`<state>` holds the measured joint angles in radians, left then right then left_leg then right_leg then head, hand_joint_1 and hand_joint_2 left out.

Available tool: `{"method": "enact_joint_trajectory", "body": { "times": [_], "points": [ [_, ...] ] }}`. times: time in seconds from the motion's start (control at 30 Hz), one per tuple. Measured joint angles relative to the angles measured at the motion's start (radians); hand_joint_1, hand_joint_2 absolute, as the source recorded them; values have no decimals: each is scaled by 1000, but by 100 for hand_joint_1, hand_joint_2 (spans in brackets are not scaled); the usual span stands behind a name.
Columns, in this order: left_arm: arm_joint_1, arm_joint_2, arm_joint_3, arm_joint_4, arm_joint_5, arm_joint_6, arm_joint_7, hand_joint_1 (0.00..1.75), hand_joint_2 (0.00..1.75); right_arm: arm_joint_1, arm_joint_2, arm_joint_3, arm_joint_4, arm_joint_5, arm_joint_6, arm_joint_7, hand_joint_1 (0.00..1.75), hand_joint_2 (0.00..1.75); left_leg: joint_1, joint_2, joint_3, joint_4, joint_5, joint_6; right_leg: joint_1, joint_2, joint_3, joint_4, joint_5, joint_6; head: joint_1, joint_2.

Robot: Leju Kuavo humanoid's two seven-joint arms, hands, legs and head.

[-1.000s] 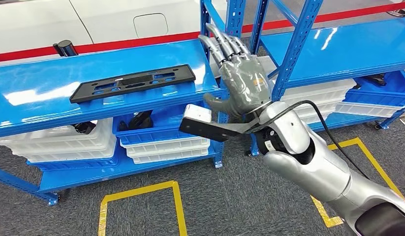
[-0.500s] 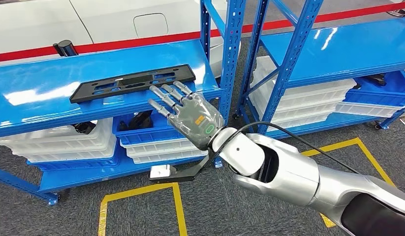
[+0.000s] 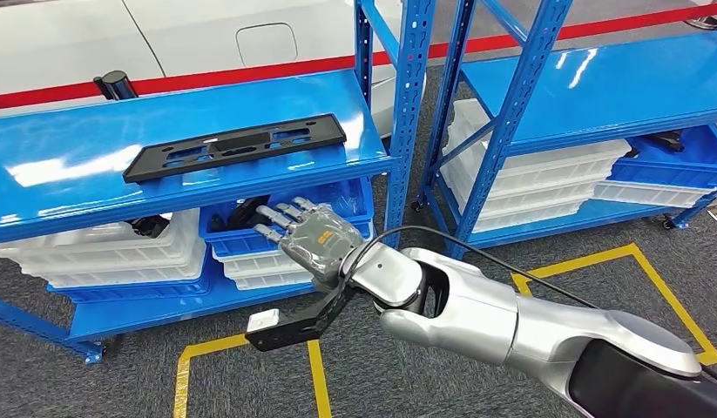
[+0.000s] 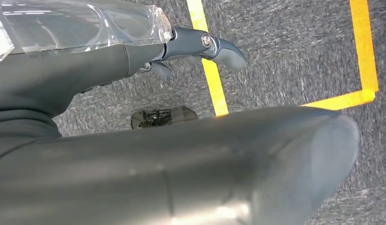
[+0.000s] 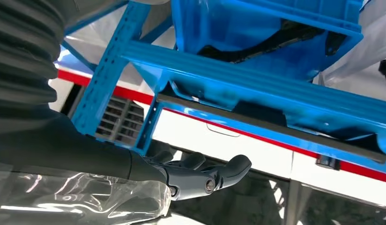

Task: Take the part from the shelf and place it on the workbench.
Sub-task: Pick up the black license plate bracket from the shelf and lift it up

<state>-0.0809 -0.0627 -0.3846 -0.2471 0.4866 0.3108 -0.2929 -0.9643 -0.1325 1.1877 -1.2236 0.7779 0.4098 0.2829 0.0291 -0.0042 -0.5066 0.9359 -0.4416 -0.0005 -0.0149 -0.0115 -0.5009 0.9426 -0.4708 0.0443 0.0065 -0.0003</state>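
The part is a flat black plate with cut-outs (image 3: 237,145). It lies lengthwise on the top of the left blue shelf (image 3: 67,187), close to the front edge. My right hand (image 3: 313,239) hangs below that edge, in front of the lower blue bin (image 3: 359,198), its fingers spread and nothing in them. The right wrist view looks up from under the shelf: the fingers (image 5: 200,174) are apart, and a dark strip (image 5: 275,127) runs along the shelf edge above them. My left hand (image 4: 195,159) hangs over the grey floor and holds nothing.
Stacked white bins (image 3: 119,252) and blue bins with dark parts fill the lower shelf. A blue upright post (image 3: 409,96) separates this rack from a second blue rack (image 3: 616,87) on the right. Yellow tape (image 3: 250,341) marks the carpet. A white car body stands behind.
My right hand has swung down and to the left, from high beside the upright post to below the shelf's front edge. The part has not moved.
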Motion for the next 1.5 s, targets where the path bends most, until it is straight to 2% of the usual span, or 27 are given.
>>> {"method": "enact_joint_trajectory", "body": {
  "times": [0.17,0.43,0.7,0.83,1.0,1.07,1.17,1.23,1.27,1.33,1.37,1.4,1.43,1.47,1.5],
  "points": [
    [3,-1,-15,1,1,-11,-6,0,0,-13,6,7,18,-7,-34,13,0,175,0,0,0,0,0,0,0,0,0,0,0,0,0,0],
    [9,-1,-37,2,15,-90,-28,0,0,-26,10,12,31,39,-91,67,0,175,0,0,0,0,0,0,0,0,0,0,0,0,0,0],
    [9,-1,-55,2,19,-94,-35,0,0,-26,15,9,53,61,-101,85,0,175,0,0,0,0,0,0,0,0,0,0,0,0,0,0],
    [8,-1,-68,2,19,-94,-36,0,0,-26,15,4,59,58,-101,85,0,175,-1,0,-1,3,0,0,-5,0,-1,-1,1,0,0,0],
    [8,0,-79,3,19,-94,-36,0,0,-26,15,1,62,58,-101,85,0,175,-2,0,-7,8,-1,2,-7,0,-4,-1,3,5,0,0],
    [8,1,-83,3,18,-94,-36,0,0,-26,15,0,62,58,-101,85,0,175,-4,0,-11,11,-2,7,-9,0,-6,-2,5,9,0,0],
    [7,2,-91,4,18,-94,-36,0,0,-26,15,-4,62,57,-101,89,0,175,-6,0,-13,3,0,24,-12,0,-10,6,17,22,0,0],
    [5,2,-95,4,17,-94,-38,0,0,-27,14,-10,62,57,-100,95,0,175,-2,0,-4,-8,2,36,-13,1,-30,42,7,28,1,0],
    [4,2,-97,4,16,-94,-40,0,0,-27,13,-13,62,56,-100,98,0,175,0,0,1,-12,4,40,-13,2,-57,87,-13,28,3,0],
    [2,2,-100,4,16,-92,-42,0,0,-26,10,-17,62,57,-100,103,0,175,1,-1,5,-14,2,44,-13,2,-134,214,-60,31,5,0],
    [2,2,-101,4,16,-91,-43,0,0,-23,8,-18,62,57,-100,105,0,175,2,-1,9,-14,-1,44,-14,2,-172,270,-72,32,6,0],
    [3,2,-102,4,17,-91,-43,0,0,-20,5,-18,62,58,-100,106,0,175,4,-2,13,-14,-4,42,-16,2,-197,295,-68,34,6,0],
    [3,2,-104,4,18,-91,-43,0,0,-18,3,-18,62,59,-101,108,0,175,7,-4,19,-13,-9,38,-18,2,-204,284,-45,35,6,0],
    [4,2,-106,4,18,-91,-43,0,0,-17,1,-19,62,59,-101,110,0,175,11,-5,27,-13,-16,33,-21,2,-191,234,-6,37,7,0],
    [4,3,-108,5,19,-91,-43,0,0,-17,-1,-21,62,59,-101,112,0,175,14,-6,35,-13,-24,25,-24,2,-166,161,40,40,7,0]
  ]
}}
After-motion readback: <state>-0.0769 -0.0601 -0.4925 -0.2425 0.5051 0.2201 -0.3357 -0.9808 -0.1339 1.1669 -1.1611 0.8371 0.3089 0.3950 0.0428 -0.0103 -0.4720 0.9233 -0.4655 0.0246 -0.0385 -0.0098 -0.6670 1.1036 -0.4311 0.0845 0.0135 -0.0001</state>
